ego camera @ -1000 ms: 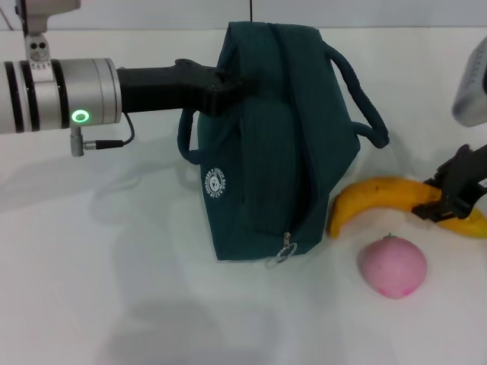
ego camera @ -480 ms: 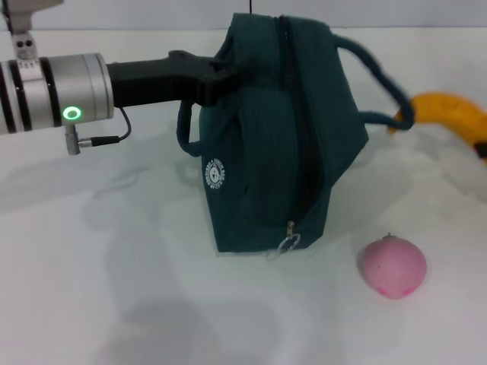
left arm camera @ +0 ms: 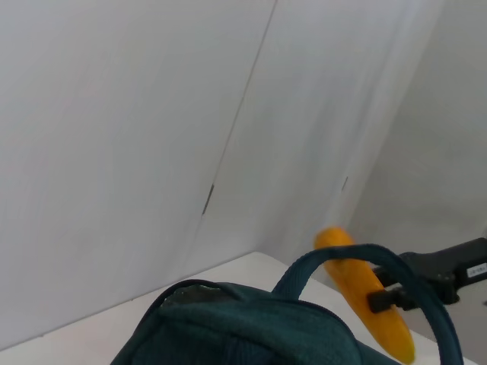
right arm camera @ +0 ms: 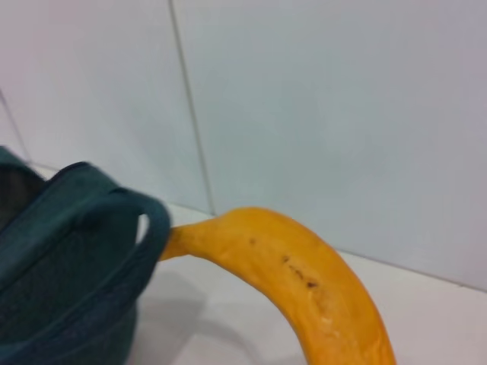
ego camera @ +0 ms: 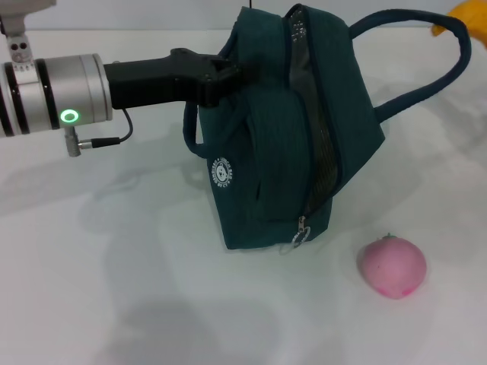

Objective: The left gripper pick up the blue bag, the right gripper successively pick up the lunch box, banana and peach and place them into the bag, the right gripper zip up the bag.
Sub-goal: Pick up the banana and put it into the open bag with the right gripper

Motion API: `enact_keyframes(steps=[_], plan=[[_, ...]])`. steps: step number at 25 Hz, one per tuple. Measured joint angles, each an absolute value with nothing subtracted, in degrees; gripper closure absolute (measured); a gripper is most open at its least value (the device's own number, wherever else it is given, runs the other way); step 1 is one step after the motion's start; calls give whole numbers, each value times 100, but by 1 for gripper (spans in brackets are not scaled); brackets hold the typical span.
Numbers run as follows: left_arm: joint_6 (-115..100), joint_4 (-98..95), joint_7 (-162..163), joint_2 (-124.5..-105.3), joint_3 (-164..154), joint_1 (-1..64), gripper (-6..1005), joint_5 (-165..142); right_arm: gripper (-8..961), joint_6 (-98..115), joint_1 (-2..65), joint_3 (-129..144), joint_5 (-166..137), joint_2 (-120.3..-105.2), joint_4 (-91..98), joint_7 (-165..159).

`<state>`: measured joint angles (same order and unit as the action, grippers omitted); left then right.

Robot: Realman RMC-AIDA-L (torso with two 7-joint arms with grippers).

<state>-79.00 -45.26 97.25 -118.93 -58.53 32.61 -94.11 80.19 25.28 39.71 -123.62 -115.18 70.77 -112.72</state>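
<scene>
Only the banana's [ego camera: 466, 11] tip shows; right hand [left arm camera: 426, 285] mostly hidden.

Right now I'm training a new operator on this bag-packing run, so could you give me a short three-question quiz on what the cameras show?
1. True or false: the banana is lying on the table.
2. Which fruit sits on the table beside the bag? A) peach B) apple C) orange
3. Which end effector holds the bag up?

Key:
1. False. The right end effector holds it in the air near the bag's handle.
2. A, the peach.
3. The left end effector, gripping the bag's top edge.
</scene>
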Motion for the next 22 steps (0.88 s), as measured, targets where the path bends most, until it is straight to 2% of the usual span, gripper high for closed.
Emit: enact_keyframes(steps=[7, 13, 22], plan=[[-7976, -4518, 9616, -11906, -5853, 3242, 964, -9336, 538, 7280, 2351, 4008, -11493, -11558, 6780, -10968], [-8083, -4513, 9570, -11906, -5853, 3223, 963, -9244, 538, 7663, 2336, 4296, -10546, -11553, 6550, -9970], [-8197, -4511, 9517, -11911, -5727, 3175, 964, -9190, 536, 7675, 2370, 5435, -10558, -11535, 7430, -8986]])
